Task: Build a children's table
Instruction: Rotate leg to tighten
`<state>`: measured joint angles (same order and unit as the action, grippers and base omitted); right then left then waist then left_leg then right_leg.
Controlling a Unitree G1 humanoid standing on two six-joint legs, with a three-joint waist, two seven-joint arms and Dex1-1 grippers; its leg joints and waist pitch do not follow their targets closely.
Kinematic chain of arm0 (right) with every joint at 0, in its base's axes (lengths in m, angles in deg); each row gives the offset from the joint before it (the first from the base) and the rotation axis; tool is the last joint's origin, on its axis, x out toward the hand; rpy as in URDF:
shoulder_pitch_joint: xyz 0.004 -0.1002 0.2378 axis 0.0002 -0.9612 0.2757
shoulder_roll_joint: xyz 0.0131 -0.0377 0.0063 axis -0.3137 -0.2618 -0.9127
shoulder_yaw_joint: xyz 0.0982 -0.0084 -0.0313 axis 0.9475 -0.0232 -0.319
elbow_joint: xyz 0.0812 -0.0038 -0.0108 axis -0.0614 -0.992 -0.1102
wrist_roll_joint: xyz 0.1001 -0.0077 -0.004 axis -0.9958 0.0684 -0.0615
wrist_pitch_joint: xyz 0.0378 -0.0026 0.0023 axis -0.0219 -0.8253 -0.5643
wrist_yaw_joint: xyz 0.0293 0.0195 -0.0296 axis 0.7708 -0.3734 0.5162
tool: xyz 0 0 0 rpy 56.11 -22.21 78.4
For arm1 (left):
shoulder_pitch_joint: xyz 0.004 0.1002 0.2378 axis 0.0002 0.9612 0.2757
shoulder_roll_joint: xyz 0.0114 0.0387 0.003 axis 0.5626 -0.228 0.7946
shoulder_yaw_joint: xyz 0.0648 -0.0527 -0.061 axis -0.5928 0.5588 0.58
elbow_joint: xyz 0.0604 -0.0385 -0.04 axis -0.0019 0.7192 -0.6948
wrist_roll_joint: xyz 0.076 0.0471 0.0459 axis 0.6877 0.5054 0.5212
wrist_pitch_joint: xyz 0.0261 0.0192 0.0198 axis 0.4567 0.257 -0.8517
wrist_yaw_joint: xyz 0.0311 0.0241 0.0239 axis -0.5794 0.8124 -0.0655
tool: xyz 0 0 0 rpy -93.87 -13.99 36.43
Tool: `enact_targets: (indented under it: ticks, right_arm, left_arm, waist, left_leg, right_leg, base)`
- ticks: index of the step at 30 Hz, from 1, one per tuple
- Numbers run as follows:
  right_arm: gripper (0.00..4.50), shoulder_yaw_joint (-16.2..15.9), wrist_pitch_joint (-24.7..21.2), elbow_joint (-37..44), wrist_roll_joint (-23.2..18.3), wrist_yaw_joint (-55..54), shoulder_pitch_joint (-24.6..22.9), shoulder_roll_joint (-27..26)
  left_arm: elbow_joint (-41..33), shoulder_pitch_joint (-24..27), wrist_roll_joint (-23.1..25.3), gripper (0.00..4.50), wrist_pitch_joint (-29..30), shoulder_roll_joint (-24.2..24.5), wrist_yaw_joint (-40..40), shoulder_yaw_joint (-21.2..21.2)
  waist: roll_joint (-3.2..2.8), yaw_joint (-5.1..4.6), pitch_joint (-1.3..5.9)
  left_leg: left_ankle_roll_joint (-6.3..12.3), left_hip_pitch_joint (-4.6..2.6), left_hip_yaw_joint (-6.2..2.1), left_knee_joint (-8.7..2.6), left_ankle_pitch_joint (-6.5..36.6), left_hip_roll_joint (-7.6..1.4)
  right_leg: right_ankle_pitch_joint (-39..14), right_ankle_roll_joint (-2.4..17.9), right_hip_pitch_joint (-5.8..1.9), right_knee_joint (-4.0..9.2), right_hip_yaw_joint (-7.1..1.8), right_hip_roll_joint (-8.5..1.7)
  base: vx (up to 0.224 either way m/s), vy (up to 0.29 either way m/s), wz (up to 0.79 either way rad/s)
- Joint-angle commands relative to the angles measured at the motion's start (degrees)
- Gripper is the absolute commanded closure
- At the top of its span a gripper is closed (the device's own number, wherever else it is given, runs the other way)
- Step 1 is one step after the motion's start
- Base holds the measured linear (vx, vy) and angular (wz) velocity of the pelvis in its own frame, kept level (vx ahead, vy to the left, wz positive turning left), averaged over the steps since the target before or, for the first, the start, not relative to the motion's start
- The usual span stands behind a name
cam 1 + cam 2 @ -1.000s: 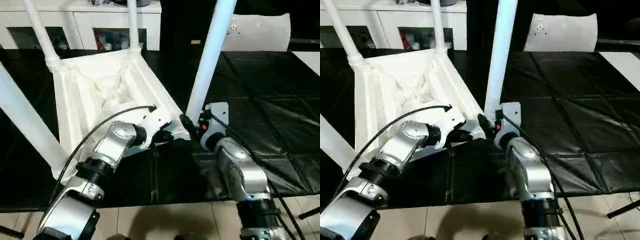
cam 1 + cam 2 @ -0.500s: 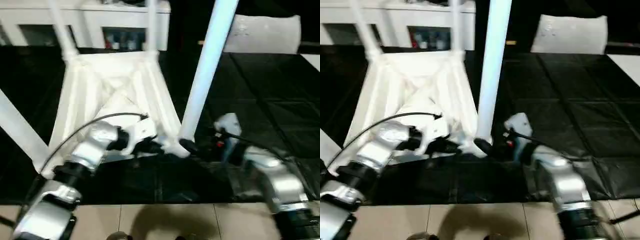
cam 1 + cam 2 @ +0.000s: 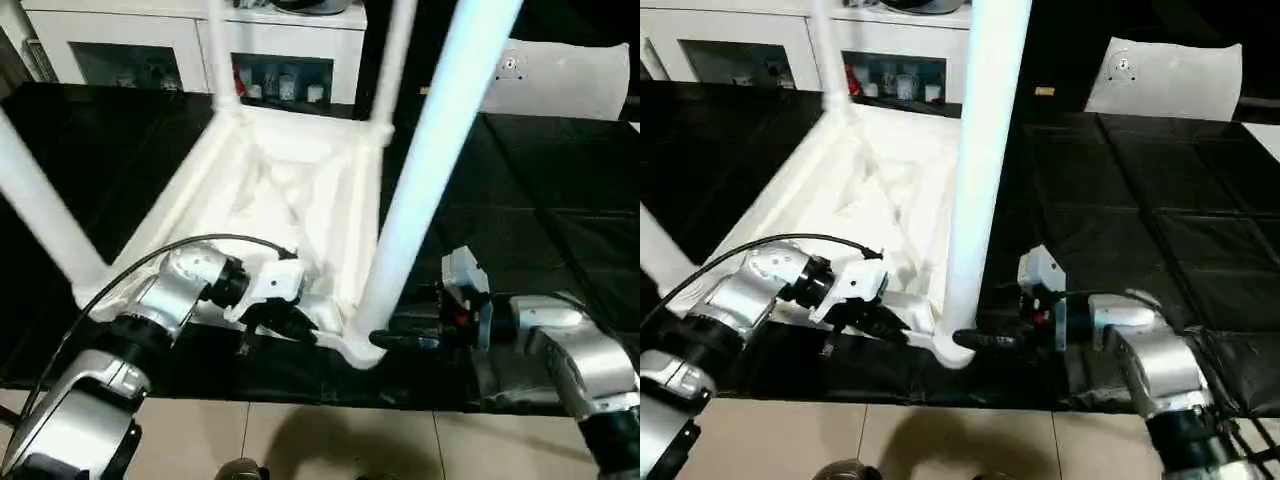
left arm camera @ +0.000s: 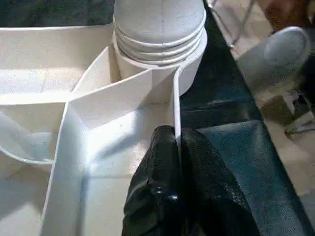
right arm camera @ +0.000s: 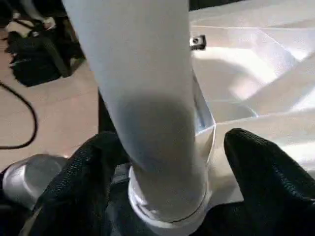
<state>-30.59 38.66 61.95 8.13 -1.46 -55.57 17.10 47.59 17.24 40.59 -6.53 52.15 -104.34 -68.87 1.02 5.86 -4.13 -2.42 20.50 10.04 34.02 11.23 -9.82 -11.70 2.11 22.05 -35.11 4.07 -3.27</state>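
Underfoot black quilted mat (image 3: 540, 190), white cabinets (image 3: 150, 45) behind, left tool (image 4: 177, 147) clamped on table rim (image 4: 175, 103), right tool (image 5: 162, 162) apart

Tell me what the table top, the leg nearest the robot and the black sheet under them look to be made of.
Table top: apparently moulded white plastic, with thin ribs and a semi-gloss sheen.
Nearest leg: likely the same white plastic, a smooth tapered tube with a ridged base collar.
Black sheet: probably thin plastic film or coated fabric, glossy, creased and folded in squares.
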Motion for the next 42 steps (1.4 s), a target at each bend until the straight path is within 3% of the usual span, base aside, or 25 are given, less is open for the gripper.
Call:
enact_targets:
  ticks: [1,6,15,20,26,29,30,31,32,34,35,36,38,40,42]
  right_arm:
    - [1.25,-0.74,1.13,-1.09,0.14,1.97,0.92,0.63]
    - [1.71,-1.27,0.56,-1.59,-0.21,4.33,1.82,0.87]
    - [2.49,-2.52,0.23,-2.06,-0.97,6.3,2.16,1.15]
    - [2.59,-2.8,-0.21,-1.68,-1.0,6.61,1.93,0.89]
    - [2.62,-1.69,-5.58,2.89,-3.27,0.33,-1.37,-1.52]
    - [2.62,-1.14,-6.64,5.4,-0.68,-9.64,-3.43,-5.73]
    - [2.62,-0.96,-8.15,5.84,1.7,-16.75,-3.98,-9.06]
    - [2.62,-0.8,-9.32,5.96,3.08,-21.24,-4.26,-11.27]
    - [2.62,-0.6,-10.2,5.64,4.59,-25.58,-4.34,-13.48]
    - [2.62,-0.49,-10.89,5.33,5.74,-29.08,-4.31,-15.29]
    - [2.62,-0.05,-11.81,4.03,7.49,-35.37,-3.65,-19.12]
    - [2.63,1.02,-13.27,2.47,8.56,-41.83,-2.49,-23.13]
    - [2.63,1.72,-13.77,1.51,8.84,-45.56,-1.47,-25.62]
    - [2.64,2.82,-14.37,-0.18,9.9,-51.27,0.51,-28.92]
    - [2.64,3.94,-14.04,-1.34,9.96,-54.45,2.27,-31.83]
  left_arm:
    - [-0.66,-2.22,0.22,4.5,-2.27,-0.89,-2.85,-1.56]
    - [0.79,-3.0,0.39,4.5,-3.38,-1.24,-3.52,-1.82]
    - [2.47,-3.51,0.52,4.5,-4.9,-1.17,-4.53,-2.05]
    - [2.97,-3.55,0.62,4.5,-5.21,-1.13,-4.74,-1.93]
    - [2.24,-3.05,0.63,4.5,-0.76,-2.58,0.58,-0.22]
    - [1.29,-3.07,1.82,4.5,3.66,-4.45,8.26,1.24]
    - [-0.06,-2.74,1.29,4.5,7.23,-6.34,12.28,2.56]
    - [-1.02,-2.46,0.73,4.5,9.43,-7.67,14.59,3.42]
    - [-1.75,-2.3,0.55,4.5,11.39,-8.98,16.77,3.94]
    - [-2.23,-2.22,0.57,4.5,12.82,-9.96,18.43,4.25]
    - [-2.1,-2.35,1.09,4.5,14.85,-12.21,22.56,4.78]
    - [-1.61,-2.6,1.73,4.5,16.73,-15.06,27.93,5.5]
    - [-1.64,-2.75,2.17,4.5,18.05,-16.88,31.74,6.11]
    - [-2.46,-2.85,2.21,4.5,20.63,-19.08,35.64,7.3]
    - [-3.03,-3.05,2.84,4.5,22.28,-20.48,38.68,8.01]
  waist:
    - [0.51,-0.23,4.18]
    - [0.59,0.18,4.22]
    - [0.66,0.36,4.15]
    - [0.53,0.37,4.07]
    - [0.42,0.47,3.92]
    - [0.3,-0.11,3.31]
    - [0.2,-0.36,3.08]
    - [0.29,-0.62,2.95]
    - [0.25,-1.12,2.78]
    - [0.4,-2.24,2.75]
    - [0.45,-2.95,2.65]
    - [0.32,-3.73,2.59]
    - [0.34,-4.31,2.75]
    - [0.04,-4.45,2.69]
    - [-0.11,-4.46,2.82]
  left_leg:
    - [4.11,-0.39,-0.9,-3.55,5.06,-3.99]
    - [4.92,-0.42,-0.9,-3.45,4.01,-4.08]
    - [4.78,-0.44,-0.92,-3.49,4.12,-4.07]
    - [4.47,-0.49,-0.96,-3.58,4.68,-4.14]
    - [4.26,-0.58,-1.0,-3.67,4.88,-4.25]
    - [2.29,-0.85,-1.1,-4.1,8.29,-4.13]
    - [1.27,-0.67,-1.38,-4.32,9.93,-3.67]
    - [0.6,-0.71,-1.3,-4.47,10.41,-3.79]
    - [-0.54,-1.1,-1.49,-4.6,12.3,-3.71]
    - [-1.59,-0.52,-1.97,-4.87,14.1,-3.38]
    - [-1.24,-0.69,-1.84,-4.7,14.12,-3.3]
    - [-1.02,-0.68,-1.84,-4.63,14.87,-3.22]
    - [-0.75,-0.67,-1.98,-4.52,14.91,-3.07]
    - [0.03,-0.83,-1.74,-4.48,14.58,-3.13]
    - [0.2,-0.72,-1.83,-4.57,13.91,-3.12]
  right_leg:
    - [-7.47,12.09,-2.96,3.89,-3.5,-5.98]
    - [-5.72,12.37,-2.85,3.67,-3.38,-5.88]
    - [-6.1,12.36,-2.85,3.71,-3.35,-5.98]
    - [-6.63,12.42,-2.83,3.77,-3.34,-5.96]
    - [-6.67,12.46,-2.74,3.87,-3.41,-5.97]
    - [-12.39,11.28,-2.26,4.63,-3.49,-6.01]
    - [-18.26,9.62,-2.75,5.23,-3.28,-6.22]
    - [-20.13,8.85,-2.62,5.42,-3.42,-6.13]
    - [-24.15,8.02,-2.03,5.82,-3.36,-6.13]
    - [-29.94,5.7,-2.47,6.32,-2.85,-6.16]
    - [-30.6,4.89,-2.05,6.64,-3.13,-6.08]
    - [-30.37,5.38,-1.76,6.77,-3.12,-5.94]
    - [-30.26,5.31,-1.82,6.9,-3.04,-5.93]
    - [-27.8,5.86,-1.45,6.78,-3.37,-5.68]
    - [-25.46,6.64,-1.63,6.54,-3.36,-5.66]
  base:
    - [0.0,0.0,0.0]
    - [0.0,0.0,0.0]
    - [0.0,0.0,0.0]
    - [0.0,0.0,0.0]
    - [0.0,0.0,0.0]
    - [0.0,0.0,0.0]
    - [0.0,0.0,0.0]
    - [0.0,0.0,0.0]
    - [0.0,0.0,0.0]
    - [0.0,0.0,0.0]
    - [0.0,0.0,0.0]
    - [0.0,0.0,0.0]
    - [0.0,0.0,0.0]
    - [0.0,0.0,0.0]
    - [0.0,0.0,0.0]
